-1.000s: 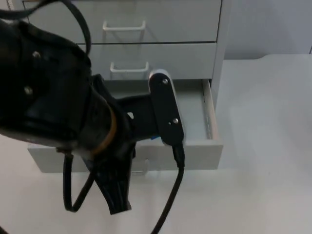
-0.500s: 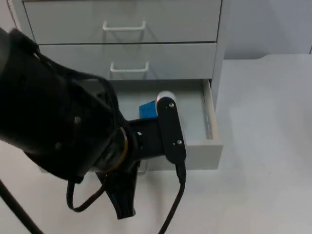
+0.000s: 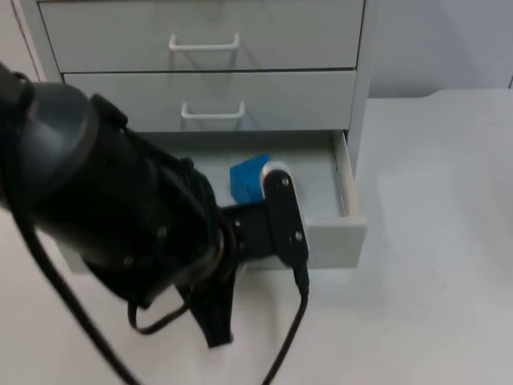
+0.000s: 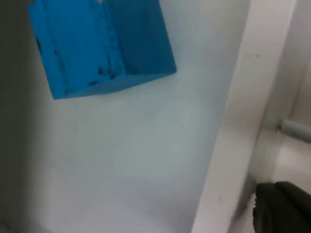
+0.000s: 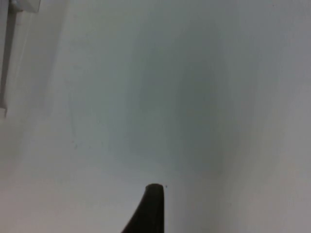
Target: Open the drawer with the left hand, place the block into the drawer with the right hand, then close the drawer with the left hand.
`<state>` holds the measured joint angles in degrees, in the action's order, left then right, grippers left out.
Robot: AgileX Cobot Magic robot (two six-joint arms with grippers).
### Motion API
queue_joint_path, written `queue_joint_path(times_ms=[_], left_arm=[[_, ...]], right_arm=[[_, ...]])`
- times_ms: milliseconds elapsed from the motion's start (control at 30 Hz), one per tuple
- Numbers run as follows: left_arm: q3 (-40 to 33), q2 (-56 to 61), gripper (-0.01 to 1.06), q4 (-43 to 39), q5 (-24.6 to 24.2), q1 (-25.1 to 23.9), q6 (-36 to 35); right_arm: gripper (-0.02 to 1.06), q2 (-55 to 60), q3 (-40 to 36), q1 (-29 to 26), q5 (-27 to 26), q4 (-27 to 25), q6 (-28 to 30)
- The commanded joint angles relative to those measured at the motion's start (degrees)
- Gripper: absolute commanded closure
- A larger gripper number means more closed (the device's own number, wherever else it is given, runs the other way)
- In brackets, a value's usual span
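Note:
The bottom drawer [image 3: 337,241] of a grey cabinet stands pulled out. A blue block [image 3: 249,178] lies on its floor toward the back. My left arm [image 3: 120,216] hangs over the drawer's front and hides the handle in the top view. In the left wrist view the blue block [image 4: 97,48] rests inside the drawer. The front panel [image 4: 238,121] runs beside it, with the handle [image 4: 294,128] on its outer side. My left gripper [image 4: 282,208] sits just outside that panel by the handle. My right gripper [image 5: 150,208] waits above bare white table.
Two upper drawers [image 3: 204,40] are closed, each with a white handle [image 3: 212,111]. White table top [image 3: 433,241] stretches to the right of the cabinet and in front of it. A grey partition wall [image 3: 441,40] stands behind.
The drawer front has slid a little back toward the cabinet. My left arm has moved lower and slightly to the right, uncovering the blue block inside the drawer.

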<state>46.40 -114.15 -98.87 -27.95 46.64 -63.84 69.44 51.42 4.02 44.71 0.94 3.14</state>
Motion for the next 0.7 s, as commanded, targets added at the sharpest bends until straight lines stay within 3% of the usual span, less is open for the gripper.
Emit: queue_joint_path(times_ms=[0,367,667], left_arm=[[2.42,0.22,1.05,-1.08,-3.79,-2.24,-1.08],[12.4,-3.56,1.05,-1.08,0.39,-13.63,-0.66],[19.12,-7.63,1.05,-1.08,0.01,-17.45,-1.01]], right_arm=[[0.23,-0.4,-0.12,-0.36,-0.79,0.27,0.27],[0.23,-0.4,-0.12,-0.36,-1.26,0.27,0.27],[0.23,-0.4,-0.12,-0.36,-1.66,0.37,0.27]])
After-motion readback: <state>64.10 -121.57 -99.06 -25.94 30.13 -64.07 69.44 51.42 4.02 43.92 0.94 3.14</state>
